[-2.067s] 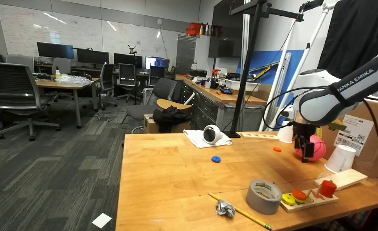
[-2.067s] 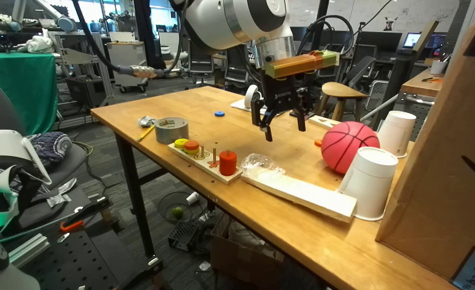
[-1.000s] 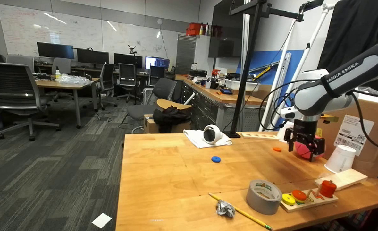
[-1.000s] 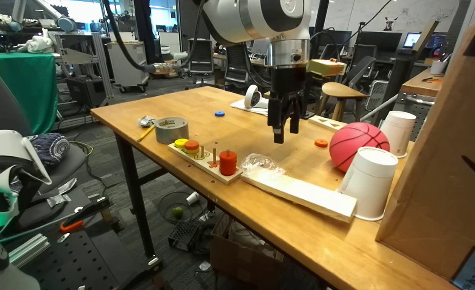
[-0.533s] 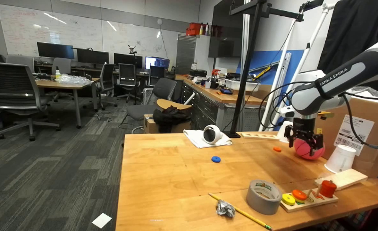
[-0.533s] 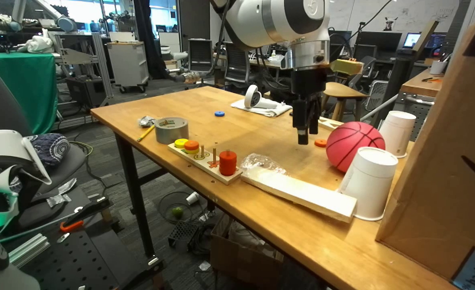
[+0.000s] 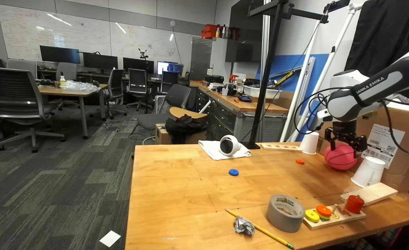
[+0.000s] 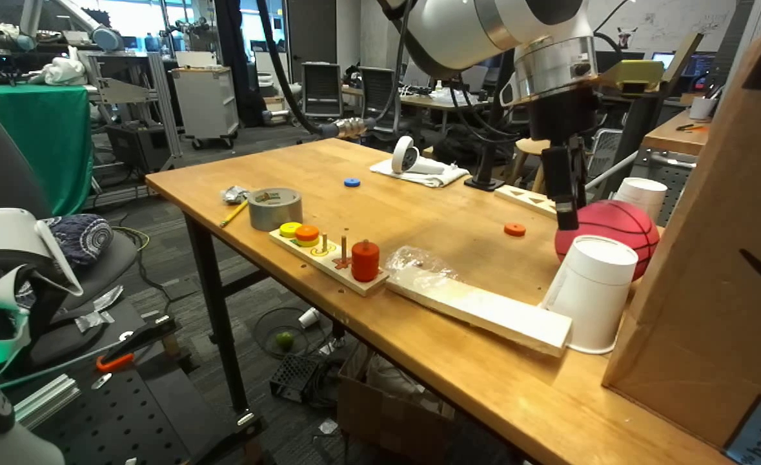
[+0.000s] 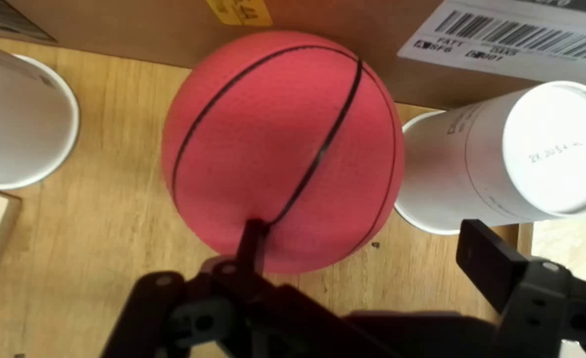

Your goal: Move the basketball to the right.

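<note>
The pinkish-red basketball (image 9: 283, 144) rests on the table between two white cups, close against the cardboard box. In an exterior view the basketball (image 7: 338, 162) sits beneath my gripper (image 7: 344, 150), whose fingers are spread apart. Seen from the wrist, my gripper (image 9: 365, 231) is open wide; one finger overlaps the ball's lower part, while the far fingertip (image 9: 486, 263) stands off to the right over bare wood. Whether the overlapping finger touches the ball I cannot tell. From the side, a dark finger (image 8: 566, 194) covers the near edge of the basketball (image 8: 612, 226).
A white cup (image 8: 593, 290) stands in front of the ball and another white cup (image 7: 309, 143) behind it. The cardboard box (image 7: 398, 166) borders that side. Nearby lie a wooden board (image 8: 483, 310), an orange disc (image 8: 514, 229), a peg toy (image 8: 328, 258) and a tape roll (image 8: 275, 210).
In both exterior views my gripper has moved right and turned, tilting lately. The basketball has shifted right too, toward the box, mostly within the last half second.
</note>
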You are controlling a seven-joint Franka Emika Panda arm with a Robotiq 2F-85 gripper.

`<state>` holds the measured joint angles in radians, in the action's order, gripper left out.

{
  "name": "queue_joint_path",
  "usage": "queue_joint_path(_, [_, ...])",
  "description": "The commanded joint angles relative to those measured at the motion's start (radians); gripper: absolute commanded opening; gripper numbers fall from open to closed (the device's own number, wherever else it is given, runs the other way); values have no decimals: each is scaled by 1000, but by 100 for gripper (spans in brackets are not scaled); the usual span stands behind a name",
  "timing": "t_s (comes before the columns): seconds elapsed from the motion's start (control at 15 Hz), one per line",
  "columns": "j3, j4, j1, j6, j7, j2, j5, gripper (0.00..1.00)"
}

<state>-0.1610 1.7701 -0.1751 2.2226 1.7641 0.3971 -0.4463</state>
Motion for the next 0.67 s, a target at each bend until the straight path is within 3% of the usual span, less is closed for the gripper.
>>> queue_joint_path(0.0, [-12, -28, 17, 32, -93, -13, -66, 100])
queue_joint_path(0.27, [5, -6, 40, 66, -187, -58, -87, 100])
queue_joint_path(0.47, [47, 3, 52, 40, -293, -98, 19, 100])
queue_joint_path(0.53, [35, -22, 36, 43, -233, -49, -30, 100])
queue_joint_path(0.6, [45, -22, 41, 41, -257, -59, -9, 100])
